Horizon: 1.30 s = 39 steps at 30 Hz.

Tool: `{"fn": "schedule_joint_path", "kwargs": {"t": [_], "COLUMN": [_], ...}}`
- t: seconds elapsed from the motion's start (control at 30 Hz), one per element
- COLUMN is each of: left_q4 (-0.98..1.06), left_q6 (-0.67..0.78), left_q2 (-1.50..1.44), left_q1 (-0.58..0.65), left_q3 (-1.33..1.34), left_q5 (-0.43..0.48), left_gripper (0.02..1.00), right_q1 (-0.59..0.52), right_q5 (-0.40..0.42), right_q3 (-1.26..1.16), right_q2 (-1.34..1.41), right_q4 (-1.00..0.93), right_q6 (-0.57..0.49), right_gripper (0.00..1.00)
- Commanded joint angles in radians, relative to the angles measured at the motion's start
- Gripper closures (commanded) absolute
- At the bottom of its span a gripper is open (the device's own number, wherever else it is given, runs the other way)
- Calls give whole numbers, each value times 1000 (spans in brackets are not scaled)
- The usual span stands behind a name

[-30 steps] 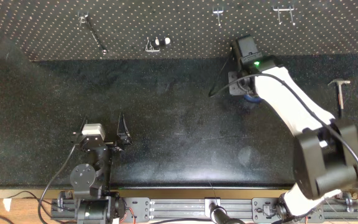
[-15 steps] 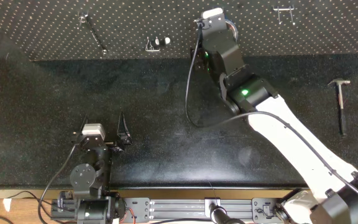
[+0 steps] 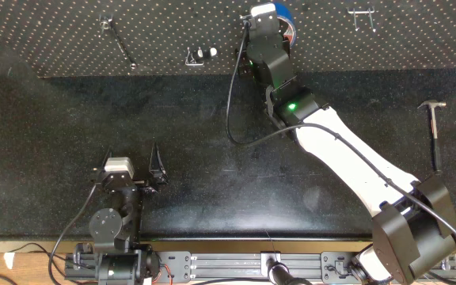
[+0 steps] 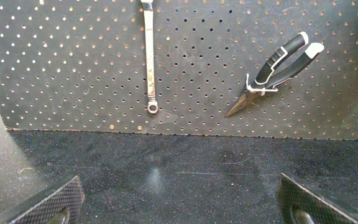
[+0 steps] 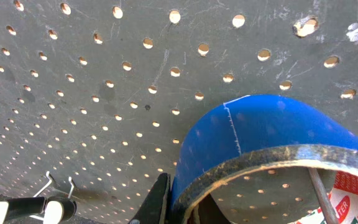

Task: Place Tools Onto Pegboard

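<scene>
My right gripper [image 3: 272,16] is up against the black pegboard [image 3: 46,39], shut on a blue tape roll [image 3: 283,11]. In the right wrist view the blue tape roll [image 5: 260,137] lies close against the board, with one dark finger [image 5: 157,199] at its outer side and a thin metal hook [image 5: 319,190] showing inside its ring. A wrench [image 4: 148,56] and black-and-white pliers [image 4: 272,65] hang on the board. A hammer [image 3: 433,127] lies on the table at the far right. My left gripper [image 3: 133,161] rests open near its base, holding nothing.
An empty double hook [image 3: 361,16] sticks out of the board at the upper right. The dark table [image 3: 212,142] stretches between the arms. The right arm's cable [image 3: 232,103] loops down over the table below the board.
The right arm has swung from the table's middle right up and leftward to the pegboard, carrying the blue tape roll. The left arm has not moved.
</scene>
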Motion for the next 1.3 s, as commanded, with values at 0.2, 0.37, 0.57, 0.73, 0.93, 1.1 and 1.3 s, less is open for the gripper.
{"fn": "schedule_joint_path", "kwargs": {"t": [0.2, 0.37, 0.57, 0.73, 0.93, 1.1, 1.3], "left_q4": [-6, -7, -6, -7, -7, -7, -7], "left_q6": [-8, -8, -8, -8, -8, -8, -8], "left_q2": [-7, -7, -7, -7, -7, -7, -7], "left_q1": [-5, -5, -5, -5, -5, -5, -5], "left_q3": [-2, -2, -2, -2, -2, -2, -2], "left_q5": [11, 11, 11, 11, 11, 11, 11], "left_gripper": [23, 23, 23, 23, 23, 23, 25], "right_q1": [10, 10, -216, -724, -1013, -1140, -1152], "right_q5": [-37, -39, -393, -353, -209, -259, -260], "right_q3": [7, 7, 6, -22, -147, -147, -147], "right_q2": [3, -125, -316, -326, -177, -42, 33], "right_q4": [-40, -239, -1144, -1318, -1154, -1030, -967], "right_q6": [-16, -16, 42, -476, -569, -600, -621], "right_gripper": [590, 590, 25, 20, 18, 18, 18]}}
